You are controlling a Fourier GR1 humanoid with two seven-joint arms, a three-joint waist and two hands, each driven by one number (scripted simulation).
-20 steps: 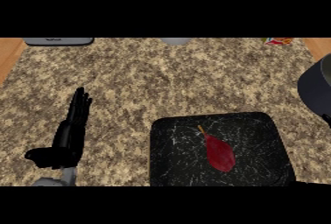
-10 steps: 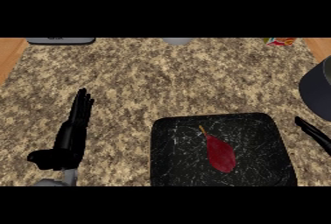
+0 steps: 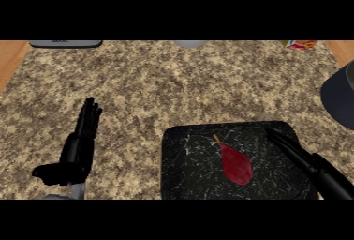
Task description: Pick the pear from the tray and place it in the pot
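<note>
A dark red pear (image 3: 236, 165) with a thin stem lies near the middle of the black speckled tray (image 3: 190, 173) at the lower centre. My right hand (image 3: 304, 159) reaches in from the lower right, fingers straight, over the tray's right side, just right of the pear and not touching it. The dark pot (image 3: 339, 96) shows partly at the right edge, beyond the tray. My left hand (image 3: 77, 149) rests open on the counter at the left, fingers pointing away.
A grey flat object (image 3: 66, 43) lies at the far left edge, a pale round object (image 3: 189, 43) at the far middle, and a colourful packet (image 3: 301, 44) at the far right. Wooden strips border the granite counter (image 3: 152, 84) on both sides.
My right hand has come into view from the lower right and moved left over the tray toward the pear. The left hand and pear have stayed put.
</note>
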